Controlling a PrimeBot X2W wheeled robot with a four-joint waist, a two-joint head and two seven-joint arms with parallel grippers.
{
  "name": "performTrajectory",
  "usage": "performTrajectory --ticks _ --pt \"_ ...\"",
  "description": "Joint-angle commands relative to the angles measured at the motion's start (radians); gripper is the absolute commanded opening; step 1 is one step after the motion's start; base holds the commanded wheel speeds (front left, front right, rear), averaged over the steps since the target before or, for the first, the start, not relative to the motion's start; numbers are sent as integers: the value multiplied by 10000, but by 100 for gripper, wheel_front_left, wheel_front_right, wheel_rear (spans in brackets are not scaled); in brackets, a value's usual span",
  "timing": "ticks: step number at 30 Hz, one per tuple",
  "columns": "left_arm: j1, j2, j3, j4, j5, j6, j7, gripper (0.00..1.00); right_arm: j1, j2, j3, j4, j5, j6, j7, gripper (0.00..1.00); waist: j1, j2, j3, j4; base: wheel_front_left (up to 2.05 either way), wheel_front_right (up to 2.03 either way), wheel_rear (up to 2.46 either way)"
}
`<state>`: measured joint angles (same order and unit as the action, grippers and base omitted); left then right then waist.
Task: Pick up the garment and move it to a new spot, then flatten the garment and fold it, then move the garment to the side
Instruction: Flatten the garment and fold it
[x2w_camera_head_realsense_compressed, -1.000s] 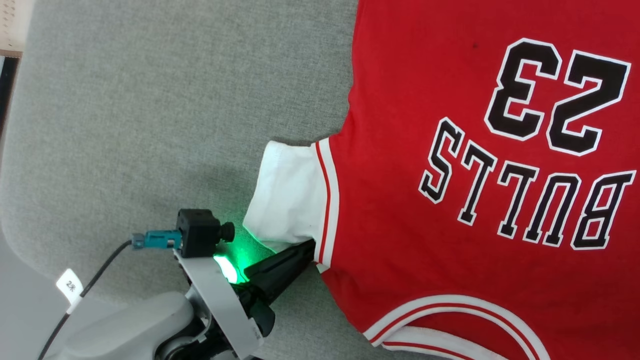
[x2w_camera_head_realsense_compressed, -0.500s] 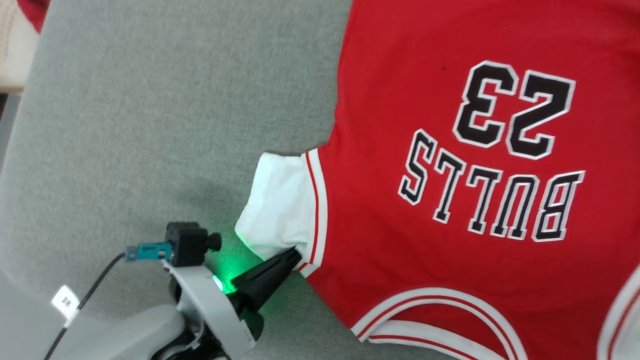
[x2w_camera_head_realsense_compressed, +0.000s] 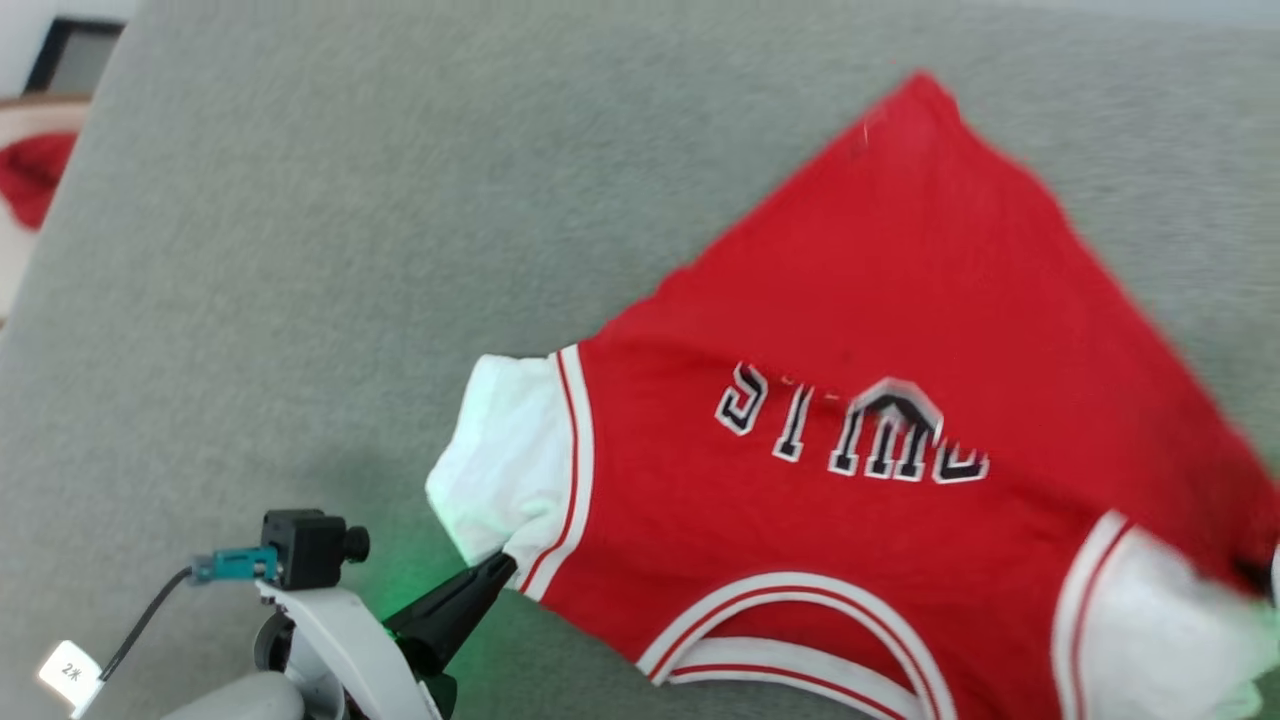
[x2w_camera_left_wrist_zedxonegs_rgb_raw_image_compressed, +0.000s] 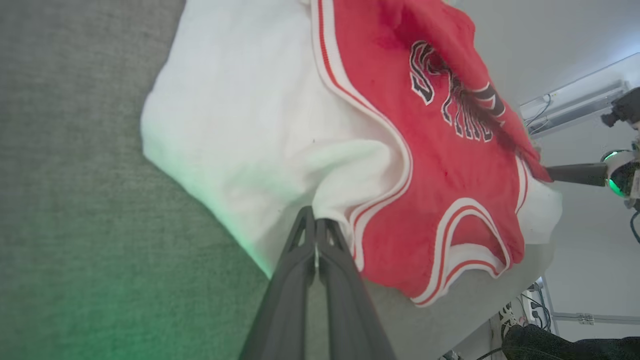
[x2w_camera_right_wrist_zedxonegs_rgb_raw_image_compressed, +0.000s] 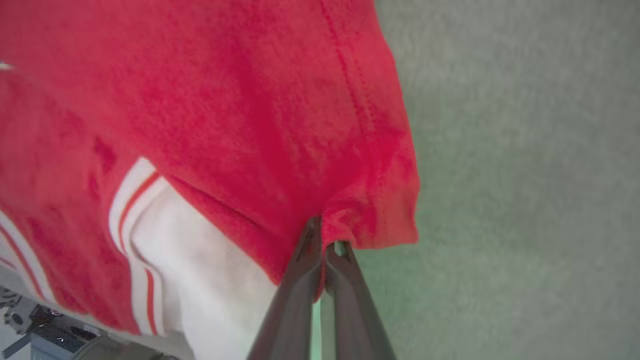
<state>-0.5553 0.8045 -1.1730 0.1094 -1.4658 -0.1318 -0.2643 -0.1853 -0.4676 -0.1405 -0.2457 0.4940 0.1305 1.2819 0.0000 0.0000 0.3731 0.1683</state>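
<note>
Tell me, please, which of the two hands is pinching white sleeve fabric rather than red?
The left hand: it is shut on the garment at its white sleeve, while the right hand pinches red body fabric.

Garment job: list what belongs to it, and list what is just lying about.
Belongs to the job:
garment
left hand, shut on it
right hand, shut on it

Just lying about:
red cloth scrap, beyond the grey surface
</note>
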Motion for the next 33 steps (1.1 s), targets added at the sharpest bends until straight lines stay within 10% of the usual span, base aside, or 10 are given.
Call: performTrajectory --ticks 1,21,23,24,33 --pt "135 33 53 20 57 25 13 0 635 126 -102 -403 73 3 95 0 0 0 -743 -753 0 0 0" --pt "381 145 247 62 222 25 12 0 4187 1389 867 -1393 -71 3 -905 0 0 0 -1092 -1370 0 0 0" --pt "394 135 283 57 227 25 12 0 4118 1362 854 -1413 -122 3 -1178 41 0 0 -1102 -1382 0 0 0" --pt "416 125 297 49 238 25 12 0 4067 1414 740 -1452 -117 2 -1331 100 0 0 -1107 -1383 0 0 0" --pt "610 -83 373 -3 404 25 12 0 3569 1746 -775 -3281 270 3 -1297 100 0 0 -1197 -1203 0 0 0"
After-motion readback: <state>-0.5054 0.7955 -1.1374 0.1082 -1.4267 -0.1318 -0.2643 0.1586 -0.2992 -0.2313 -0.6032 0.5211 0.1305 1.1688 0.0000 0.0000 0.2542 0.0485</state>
